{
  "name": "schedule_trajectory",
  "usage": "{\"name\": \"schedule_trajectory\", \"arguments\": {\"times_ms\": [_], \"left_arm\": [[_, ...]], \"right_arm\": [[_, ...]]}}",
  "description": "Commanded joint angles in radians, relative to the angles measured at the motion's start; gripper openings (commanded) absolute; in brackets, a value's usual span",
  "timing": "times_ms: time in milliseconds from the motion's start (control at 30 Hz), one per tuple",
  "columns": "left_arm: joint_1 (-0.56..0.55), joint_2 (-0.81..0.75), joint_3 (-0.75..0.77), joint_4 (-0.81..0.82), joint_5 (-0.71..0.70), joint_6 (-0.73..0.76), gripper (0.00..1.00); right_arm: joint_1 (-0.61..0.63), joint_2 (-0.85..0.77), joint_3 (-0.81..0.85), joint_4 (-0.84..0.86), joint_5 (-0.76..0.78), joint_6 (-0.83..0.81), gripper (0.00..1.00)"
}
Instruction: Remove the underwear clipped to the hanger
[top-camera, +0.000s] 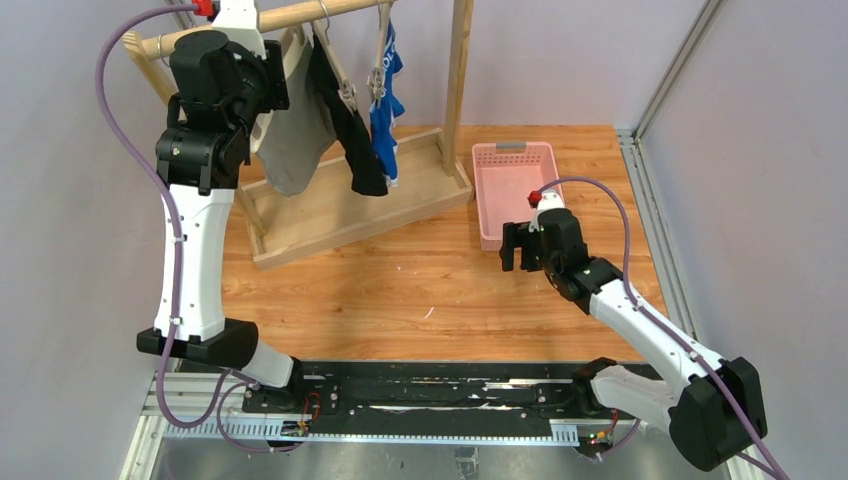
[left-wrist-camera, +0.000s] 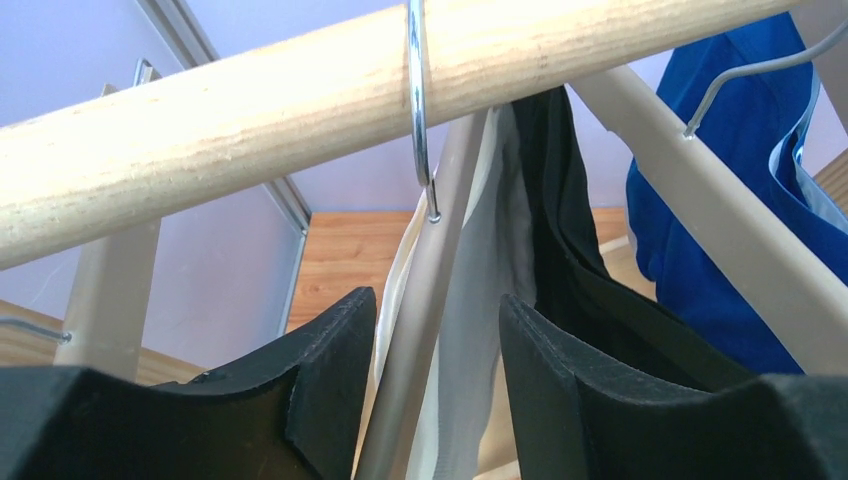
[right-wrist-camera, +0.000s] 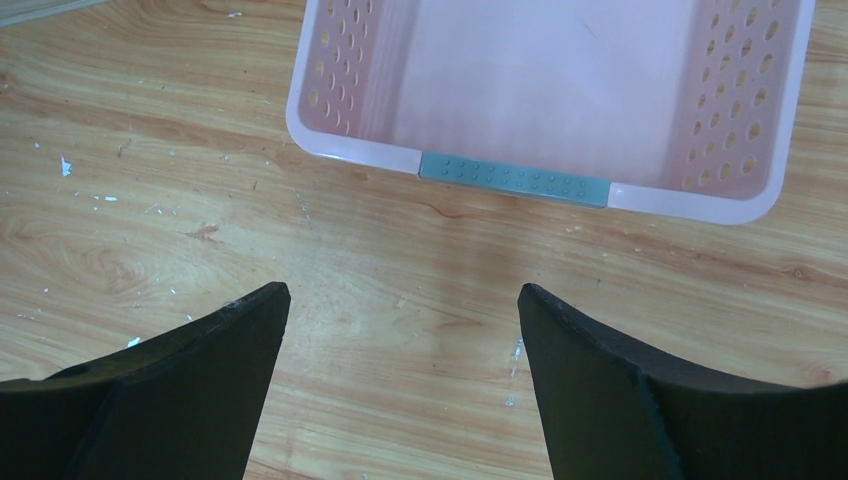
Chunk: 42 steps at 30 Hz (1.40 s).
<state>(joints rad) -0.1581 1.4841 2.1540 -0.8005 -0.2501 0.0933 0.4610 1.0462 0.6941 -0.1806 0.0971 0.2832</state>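
Hanging on hangers from the rail (top-camera: 300, 15) of a wooden rack (top-camera: 340, 225) at the far left of the worktop (top-camera: 420, 290), left to right: grey underwear (top-camera: 295, 140), black underwear (top-camera: 355, 140), blue underwear (top-camera: 385, 120) with white print. Grey and black overlapping in the top view, blue just beside the black. Raised to rail height at the grey underwear's upper left: left gripper (left-wrist-camera: 435, 300), aimed nearly level toward the rack. In the left wrist view, jaws apart, with a beige hanger arm (left-wrist-camera: 415, 340) and a fold of pale grey cloth filling the space between them, black cloth just past one finger, blue cloth farther off. Straight above, the hanger's metal hook (left-wrist-camera: 417, 110) looped over the rail. Impossible to tell whether pressing on arm and cloth or merely straddling them. Low over the worktop on the right: right gripper (right-wrist-camera: 403, 300), jaws wide apart, only bare wood seen between them. Just beyond its fingertips, a pink basket (right-wrist-camera: 350, 150) with a grey handle patch (right-wrist-camera: 515, 180) on the near rim, standing on the worktop right of the rack, well apart from the underwear.
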Motion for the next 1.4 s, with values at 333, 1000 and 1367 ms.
{"name": "schedule_trajectory", "arguments": {"times_ms": [333, 1000, 1367], "left_arm": [[0.011, 0.022, 0.065, 0.008, -0.023, 0.028, 0.37], [0.011, 0.003, 0.001, 0.008, -0.034, 0.017, 0.27], [0.011, -0.002, -0.018, 0.025, -0.039, 0.022, 0.0]], "right_arm": [[0.036, 0.013, -0.007, 0.009, 0.015, 0.008, 0.87], [0.044, 0.016, -0.004, 0.004, 0.02, 0.002, 0.87], [0.044, 0.02, -0.005, 0.007, 0.026, 0.004, 0.87]]}}
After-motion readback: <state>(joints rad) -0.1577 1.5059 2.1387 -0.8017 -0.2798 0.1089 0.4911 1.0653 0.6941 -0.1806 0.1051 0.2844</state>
